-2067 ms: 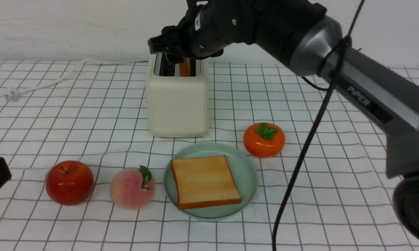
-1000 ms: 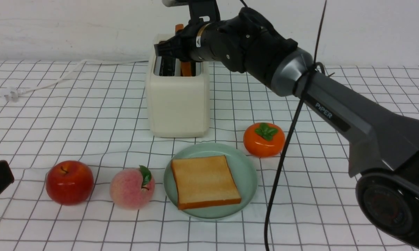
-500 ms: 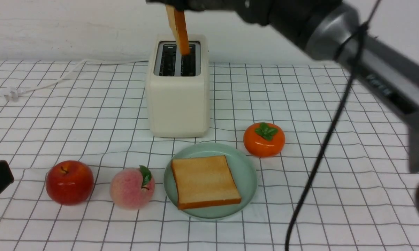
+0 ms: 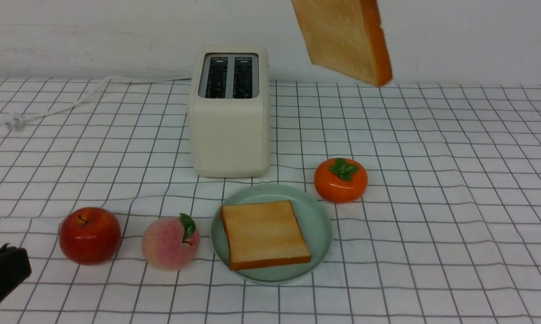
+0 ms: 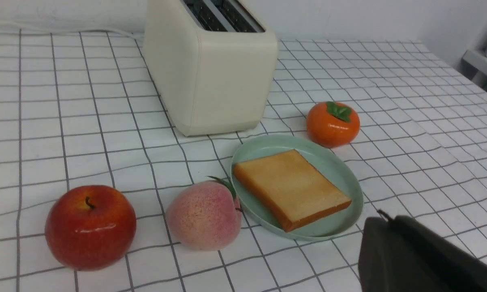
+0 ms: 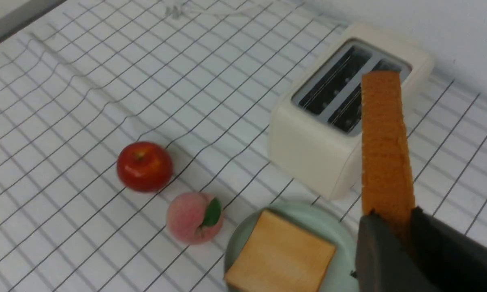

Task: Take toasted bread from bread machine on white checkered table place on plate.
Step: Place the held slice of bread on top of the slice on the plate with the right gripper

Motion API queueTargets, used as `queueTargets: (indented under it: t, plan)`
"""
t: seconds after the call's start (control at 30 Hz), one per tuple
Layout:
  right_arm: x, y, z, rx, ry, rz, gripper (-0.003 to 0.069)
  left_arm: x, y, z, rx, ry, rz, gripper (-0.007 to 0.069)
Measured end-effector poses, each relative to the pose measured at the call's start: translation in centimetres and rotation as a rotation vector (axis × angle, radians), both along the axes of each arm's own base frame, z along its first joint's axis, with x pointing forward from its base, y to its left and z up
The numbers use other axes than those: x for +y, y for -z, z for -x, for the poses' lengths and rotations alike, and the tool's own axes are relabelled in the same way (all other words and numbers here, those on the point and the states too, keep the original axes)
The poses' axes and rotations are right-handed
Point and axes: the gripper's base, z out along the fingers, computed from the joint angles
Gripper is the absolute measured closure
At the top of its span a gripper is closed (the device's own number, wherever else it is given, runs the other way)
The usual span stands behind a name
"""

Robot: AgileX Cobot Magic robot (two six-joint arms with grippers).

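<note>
Toast slice (image 4: 342, 38) at top of frame, pinched edge-on by right pincer (image 6: 390, 221); lay it flat over plated slice (image 4: 266, 234), inside plate (image 4: 320, 211) rim. Left pincer (image 4: 0, 274) pressed together.

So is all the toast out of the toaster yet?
Yes, nearly finished. Both slots of the toaster are empty. The first slice lies flat on the plate. The right hand grips the second slice high in the air, right of the toaster. What's left is setting it down on the plate.
</note>
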Motion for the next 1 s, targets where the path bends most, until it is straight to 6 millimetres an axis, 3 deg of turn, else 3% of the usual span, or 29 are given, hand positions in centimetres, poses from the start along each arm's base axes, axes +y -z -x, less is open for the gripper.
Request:
queueTargets:
  t: [0.07, 0.1, 0.37, 0.57, 0.83, 1.0]
  plan:
    - [-0.1, 0.9, 0.2, 0.051, -0.019, -0.007, 0.0573, 0.0, 0.0, 0.0, 0.001, 0.0, 0.0, 0.0638]
    - [0.2, 3.7, 0.2, 0.165, -0.061, 0.004, 0.0573, 0.0, 0.0, 0.0, 0.001, 0.0, 0.0, 0.0638]
    - [4.2, 15.6, -3.0, 0.488, -0.222, -0.113, 0.0573, 0.0, 0.1, 0.0, 0.008, 0.002, -0.002, 0.0638]
    - [5.4, 20.7, -7.3, 0.585, -0.203, -0.291, 0.0573, 0.0, 0.2, 0.1, 0.022, 0.006, -0.007, 0.0638]
    - [3.7, 26.2, -11.5, 0.657, -0.059, -0.332, 0.0575, 0.0, 0.3, 0.1, 0.028, 0.008, -0.01, 0.0638]
    - [3.3, 27.0, -11.9, 0.652, -0.032, -0.3, 0.0555, 0.0, 0.3, 0.1, 0.028, 0.007, -0.011, 0.0638]
